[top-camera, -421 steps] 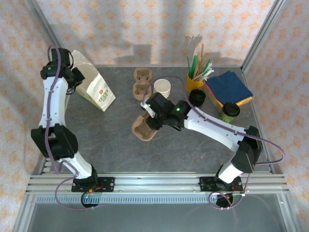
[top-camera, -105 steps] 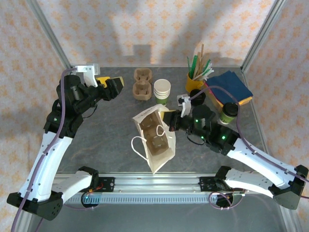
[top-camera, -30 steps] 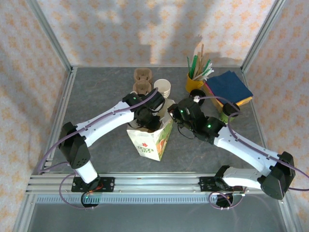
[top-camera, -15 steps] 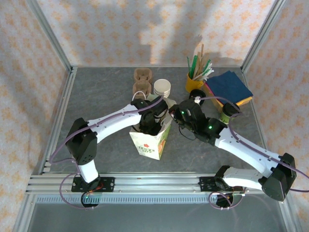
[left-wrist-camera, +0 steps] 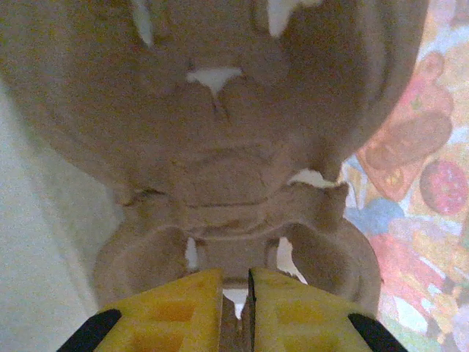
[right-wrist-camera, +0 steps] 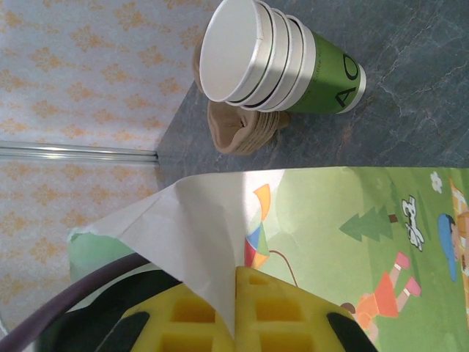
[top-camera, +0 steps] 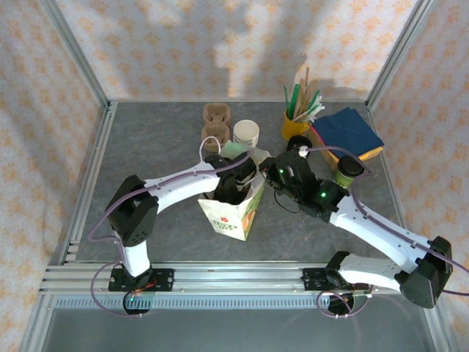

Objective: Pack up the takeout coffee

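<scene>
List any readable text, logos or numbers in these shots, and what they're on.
"A" then a round letter, "O" or "C": on the green band of the stacked cups; the rest is cut off.
Red print on the paper bag: too small to read.

stacked cups [right-wrist-camera: 328, 72] bear black letters "a", maybe "o"; red print on the bag [top-camera: 229, 214] is unreadable.

We see a grey marbled table [top-camera: 146, 147] and pale walls [top-camera: 183, 44] with orange floral motifs. The bag [top-camera: 229, 216] is white with a red logo, its side green with cartoon figures. The carrier [left-wrist-camera: 220, 147] is brown. The coffee [top-camera: 348, 170] is green with a black lid; the cup stack [right-wrist-camera: 286, 62], white and green.
</scene>
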